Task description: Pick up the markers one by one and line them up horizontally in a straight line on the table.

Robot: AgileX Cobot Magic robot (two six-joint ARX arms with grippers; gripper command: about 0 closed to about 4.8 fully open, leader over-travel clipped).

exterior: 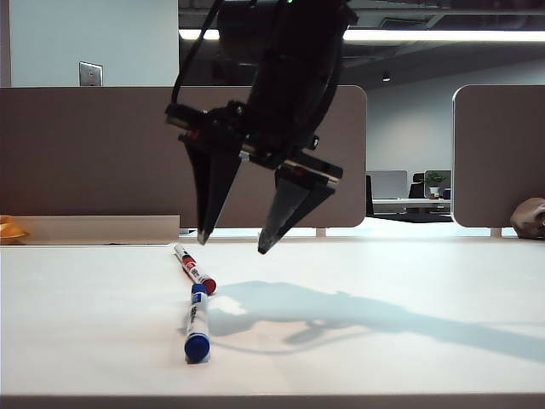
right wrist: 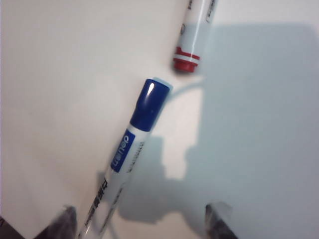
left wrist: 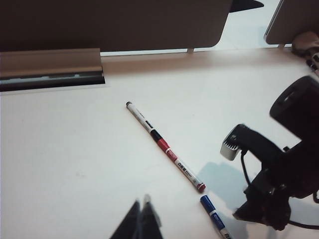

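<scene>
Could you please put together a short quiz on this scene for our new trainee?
1. Which marker lies between the open fingers of the right end effector in its wrist view?
A. black
B. blue marker
C. red
2. True or false: the left end effector holds a marker.
3. How many markers lie on the table?

Key
1. B.
2. False: it is shut on nothing, above the table.
3. Three: the black marker and red marker end to end, and the blue one just past them.

open right gripper above the table, red marker not quite touching blue marker
</scene>
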